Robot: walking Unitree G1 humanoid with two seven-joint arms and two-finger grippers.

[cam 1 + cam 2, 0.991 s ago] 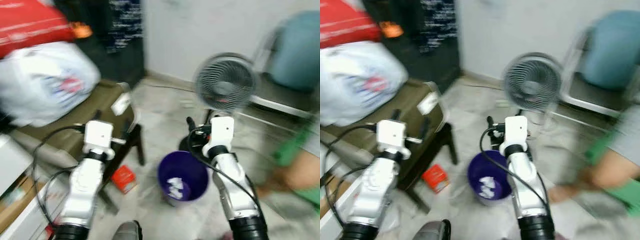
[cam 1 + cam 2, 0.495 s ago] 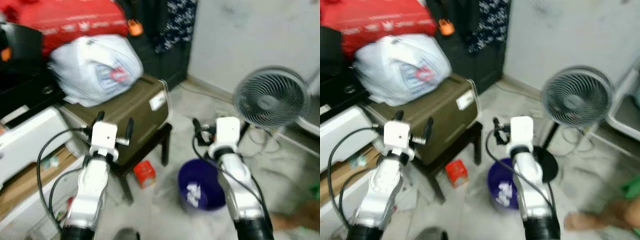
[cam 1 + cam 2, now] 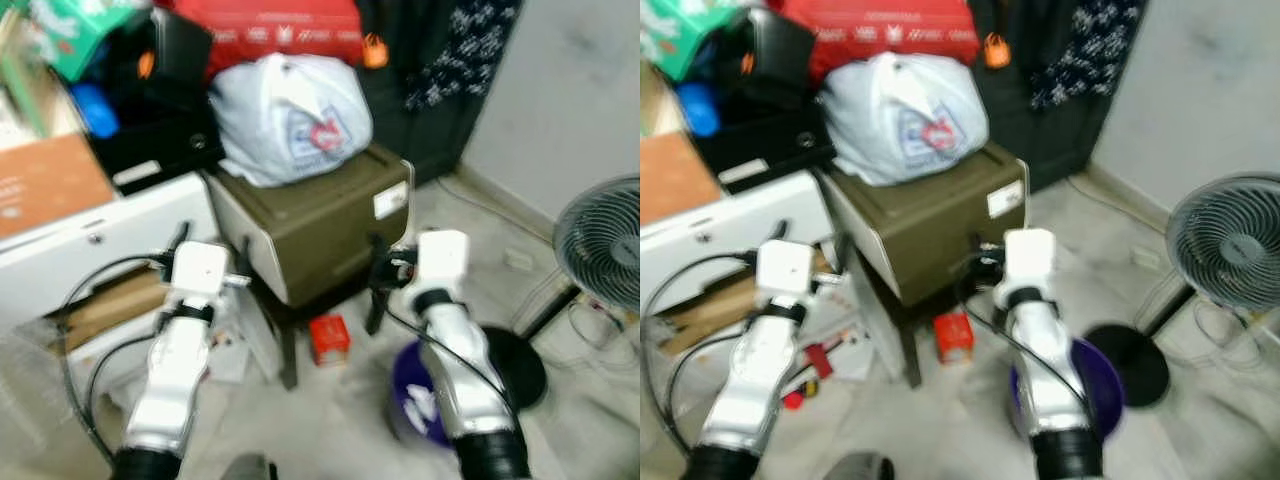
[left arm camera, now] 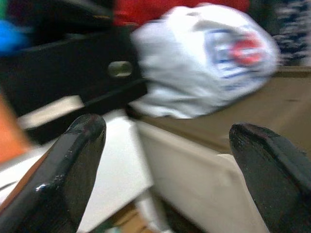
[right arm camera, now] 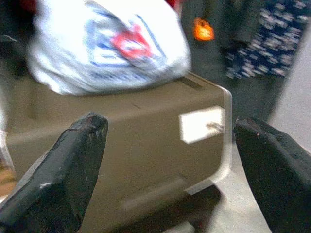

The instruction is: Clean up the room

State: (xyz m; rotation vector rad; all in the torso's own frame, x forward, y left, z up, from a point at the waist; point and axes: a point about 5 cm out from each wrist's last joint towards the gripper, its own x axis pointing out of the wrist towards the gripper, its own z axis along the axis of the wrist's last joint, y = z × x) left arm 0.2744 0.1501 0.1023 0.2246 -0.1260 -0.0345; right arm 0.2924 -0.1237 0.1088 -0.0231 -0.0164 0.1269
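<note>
On the pale tiled floor (image 3: 330, 420), a purple round plastic bin (image 3: 412, 410) is seen beside a small red carton (image 3: 329, 338). Both the left gripper (image 4: 165, 165) and right gripper (image 5: 170, 160) are held released before an olive-brown storage box (image 3: 320, 215) carrying a white plastic bag (image 3: 290, 115).

Silver arms (image 3: 170, 375), white wrist blocks, black cables — black-fingered claws.

The floor (image 3: 330, 420) is pale and marbled, and a light grey wall (image 3: 570, 90) rises at the right with a low skirting. A white cabinet (image 3: 110, 235) stands at the left. An olive-brown box (image 3: 320, 215) sits on a dark stool (image 3: 285, 335). A standing fan (image 3: 605, 240) is near the wall.
</note>
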